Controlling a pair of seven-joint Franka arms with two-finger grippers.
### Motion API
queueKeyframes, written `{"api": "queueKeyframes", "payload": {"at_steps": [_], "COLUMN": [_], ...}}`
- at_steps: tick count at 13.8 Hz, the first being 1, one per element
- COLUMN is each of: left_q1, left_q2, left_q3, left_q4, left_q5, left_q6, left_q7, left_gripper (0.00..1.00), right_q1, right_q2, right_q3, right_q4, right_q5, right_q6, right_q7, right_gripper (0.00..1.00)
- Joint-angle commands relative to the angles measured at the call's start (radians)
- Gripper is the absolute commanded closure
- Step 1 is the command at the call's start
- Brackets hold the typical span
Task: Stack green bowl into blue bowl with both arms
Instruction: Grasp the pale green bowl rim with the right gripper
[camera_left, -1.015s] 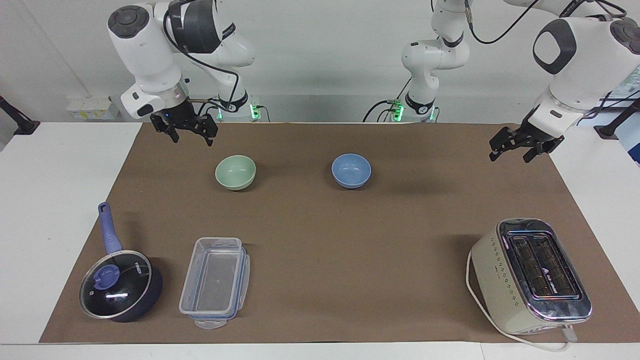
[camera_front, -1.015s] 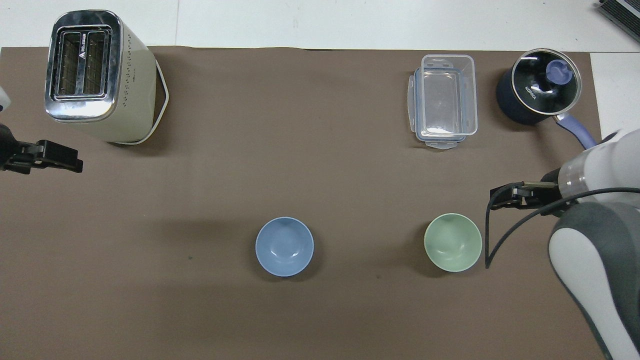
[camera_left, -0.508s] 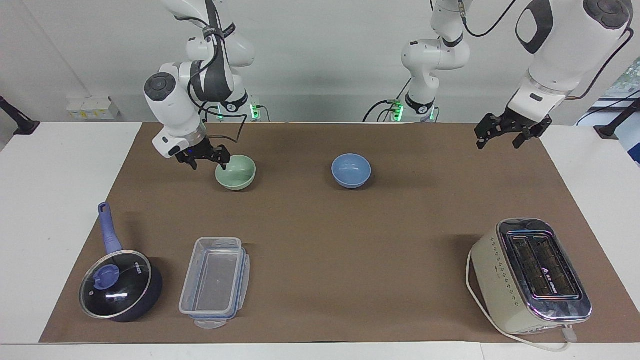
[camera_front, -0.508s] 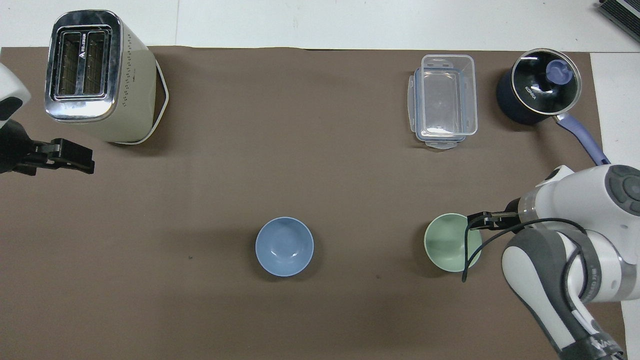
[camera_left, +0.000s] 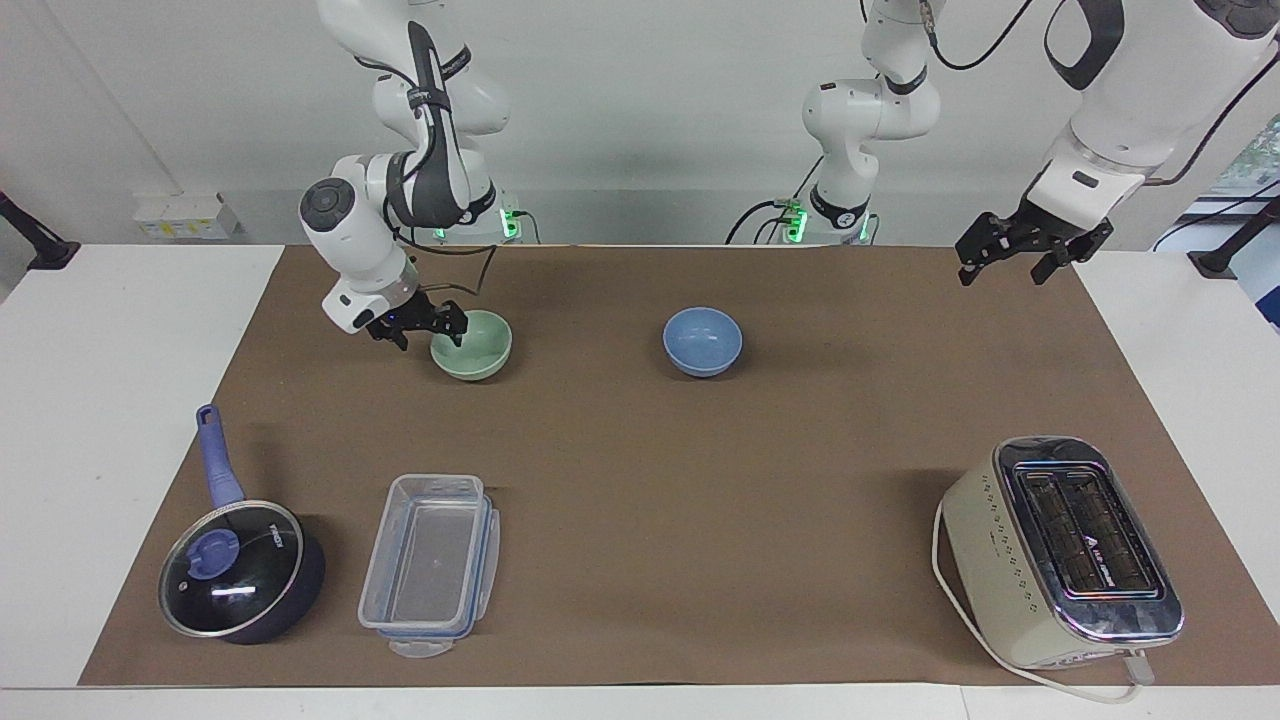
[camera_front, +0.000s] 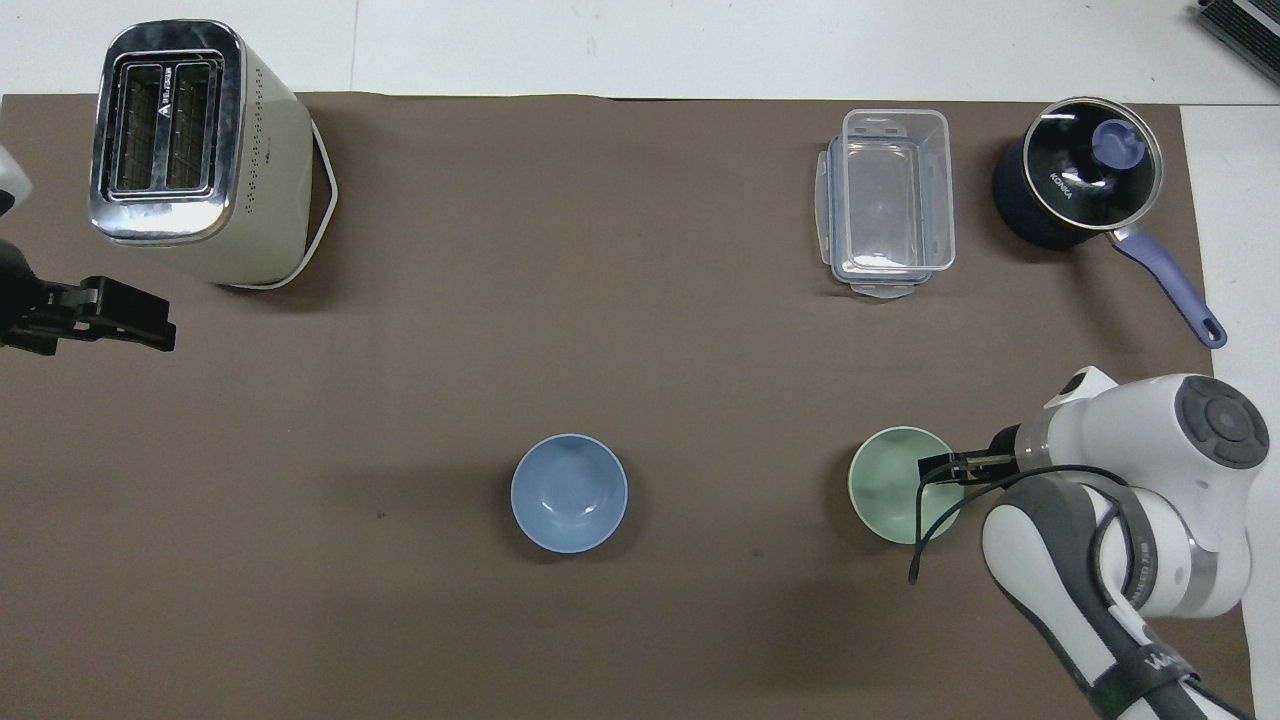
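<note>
High opposing views, shared tabletop (camera_left: 640, 480)

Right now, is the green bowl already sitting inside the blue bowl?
No, the green bowl rests on the mat apart from the blue bowl, toward the right arm's end of the table.

Both arms are glossy white jointed tubes with dark grey round caps at the joints and silver wrist rings. Thin black cables loop along them. Each ends in a black two-finger hand: the right hand (camera_left: 421, 326), the left hand (camera_left: 1019, 250). Green lights glow at both bases.
</note>
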Motion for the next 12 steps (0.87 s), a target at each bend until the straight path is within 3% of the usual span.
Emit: {"api": "queueKeyframes", "payload": {"at_steps": [1, 4, 6, 8, 11, 12], "left_q1": [-0.009, 0.001, 0.007, 0.006, 0.004, 0.006], "left_q2": [0.003, 0.003, 0.003, 0.003, 0.003, 0.003], "left_q3": [0.005, 0.007, 0.011, 0.011, 0.011, 0.011], "left_q4": [0.013, 0.013, 0.013, 0.013, 0.013, 0.013], "left_q5": [-0.012, -0.012, -0.011, -0.011, -0.012, -0.011], "left_q6": [-0.027, -0.031, -0.029, -0.029, -0.029, -0.029], "left_q7": [0.000, 0.000, -0.001, 0.000, 0.000, 0.000], "left_gripper": [0.00, 0.00, 0.00, 0.00, 0.00, 0.00], "right_q1": [-0.020, -0.032, -0.033, -0.035, -0.035, -0.035], "right_q2": [0.006, 0.023, 0.024, 0.025, 0.028, 0.028], "right_q3": [0.005, 0.005, 0.006, 0.006, 0.005, 0.005], "right_q4": [-0.007, -0.007, -0.007, -0.004, 0.004, 0.007], "right_q5": [0.030, 0.030, 0.030, 0.032, 0.079, 0.087], "right_q6": [0.024, 0.028, 0.028, 0.026, 0.012, 0.011], "right_q7": [-0.048, -0.049, -0.049, -0.048, -0.052, -0.055], "right_gripper": [0.02, 0.09, 0.20, 0.40, 0.78, 0.86]}}
